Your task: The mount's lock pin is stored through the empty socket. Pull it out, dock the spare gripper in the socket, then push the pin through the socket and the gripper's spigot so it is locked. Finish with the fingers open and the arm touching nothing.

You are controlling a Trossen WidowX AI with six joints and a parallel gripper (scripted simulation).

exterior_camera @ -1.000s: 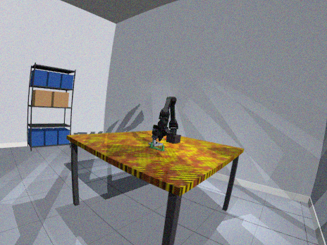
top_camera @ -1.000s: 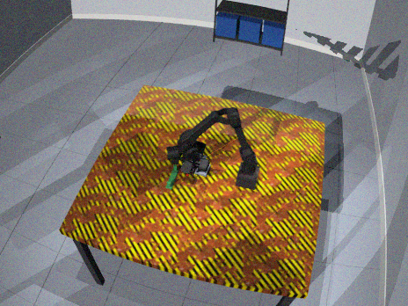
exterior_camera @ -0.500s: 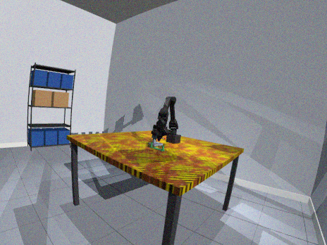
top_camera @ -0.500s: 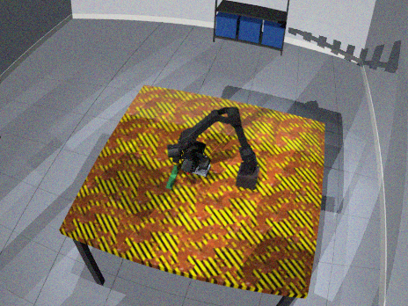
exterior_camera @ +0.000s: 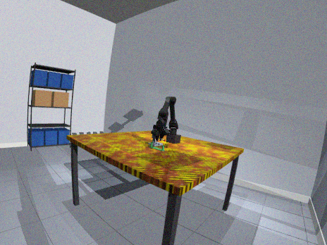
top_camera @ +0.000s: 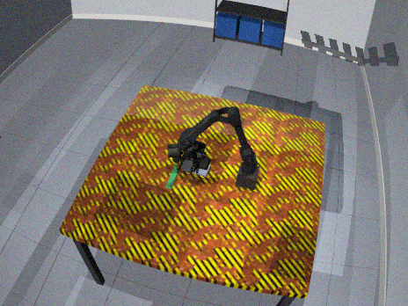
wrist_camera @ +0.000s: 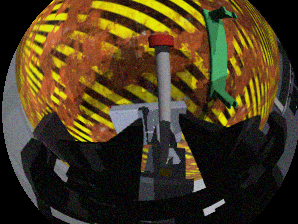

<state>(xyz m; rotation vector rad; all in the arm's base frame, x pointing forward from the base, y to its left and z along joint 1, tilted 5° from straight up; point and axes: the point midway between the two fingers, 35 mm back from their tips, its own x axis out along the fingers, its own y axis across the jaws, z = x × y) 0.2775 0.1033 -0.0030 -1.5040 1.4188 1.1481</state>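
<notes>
My gripper (top_camera: 195, 165) (wrist_camera: 161, 120) is part open, low over the table, with a gap between its dark fingers. The lock pin, a pale grey rod (wrist_camera: 163, 75) with a red head, runs down into this gap in the wrist view. The fingers stand apart from it on both sides. A pale grey block (wrist_camera: 125, 117) (top_camera: 205, 171) lies under the fingers. Its socket and the pin's lower end are mostly hidden. A green bracket-like piece (wrist_camera: 218, 55) (top_camera: 171, 178) with short prongs lies beside them. I cannot tell the spare gripper from the mount's parts for sure.
The table (top_camera: 145, 211) (exterior_camera: 134, 158) has a yellow, black and orange pattern. The arm's dark base (top_camera: 247, 178) (exterior_camera: 173, 139) stands close to the pale block. A shelf (top_camera: 251, 10) (exterior_camera: 53, 105) with blue bins is well away behind the table.
</notes>
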